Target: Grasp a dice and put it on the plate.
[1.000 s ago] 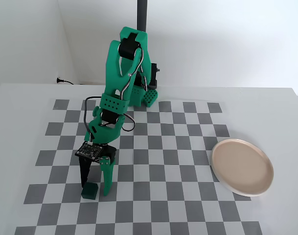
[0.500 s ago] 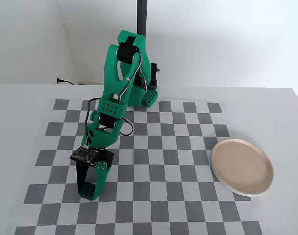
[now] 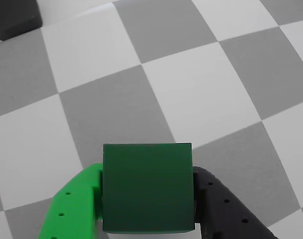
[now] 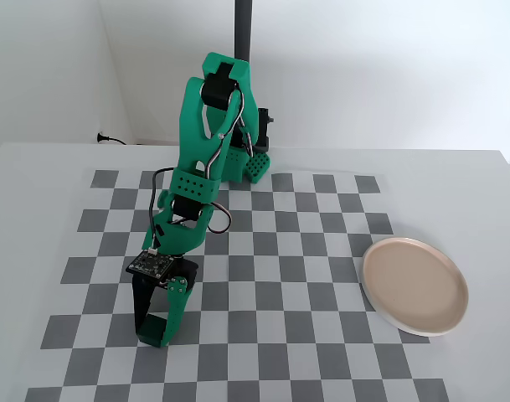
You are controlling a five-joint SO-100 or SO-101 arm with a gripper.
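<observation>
The dark green dice (image 3: 147, 188) sits between my gripper's (image 3: 147, 172) bright green finger (image 3: 74, 204) on the left and black finger (image 3: 226, 206) on the right, both pressed against its sides. In the fixed view the gripper (image 4: 157, 322) points down at the front left of the checker mat, with the dice (image 4: 157, 331) at or just above the mat; I cannot tell which. The pale pinkish-beige plate (image 4: 415, 285) lies empty at the right edge of the mat, far right of the gripper. It is out of the wrist view.
The grey and white checker mat (image 4: 263, 276) covers the white table. The arm's base (image 4: 242, 163) and a black pole (image 4: 242, 33) stand at the back centre. A dark object (image 3: 12, 17) shows in the wrist view's top left corner.
</observation>
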